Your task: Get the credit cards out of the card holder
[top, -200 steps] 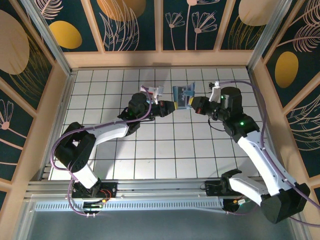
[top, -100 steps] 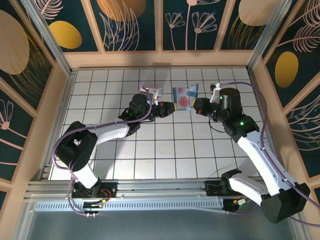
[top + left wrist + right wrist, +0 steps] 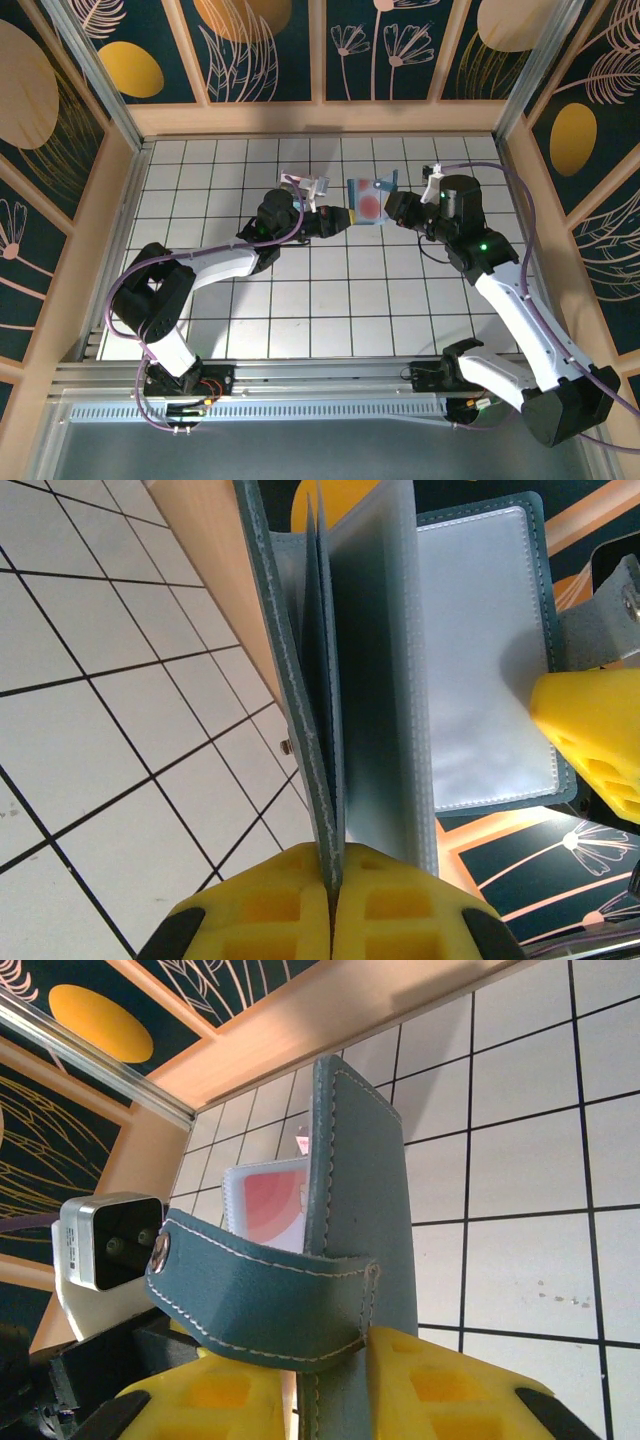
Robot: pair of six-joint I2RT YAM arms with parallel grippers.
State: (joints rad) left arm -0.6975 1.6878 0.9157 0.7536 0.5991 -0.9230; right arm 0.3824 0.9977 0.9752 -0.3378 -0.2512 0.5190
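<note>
the holder (image 3: 371, 196) is up off the table (image 3: 330, 300), in the upper middle of the top view, spread open between the two claws. the left claw (image 3: 345, 215) is clenched on it: in the left wrist view its yellow fingers (image 3: 260, 910) press together at the bottom of the frame on the lower edge of the holder (image 3: 300, 680), whose clear sleeves fan upward. the right claw (image 3: 390, 208) sits at the holder's right side. in the right wrist view its jaws stand a little apart around the upright teal cover (image 3: 360, 1210), with a sliver of light between the left-hand finger (image 3: 210, 1395) and the cover, so it is not clamped. a strap (image 3: 270, 1290) crosses the lower frame. a salmon-red card (image 3: 270, 1205) shows behind the cover, left of centre, in its sleeve.
</note>
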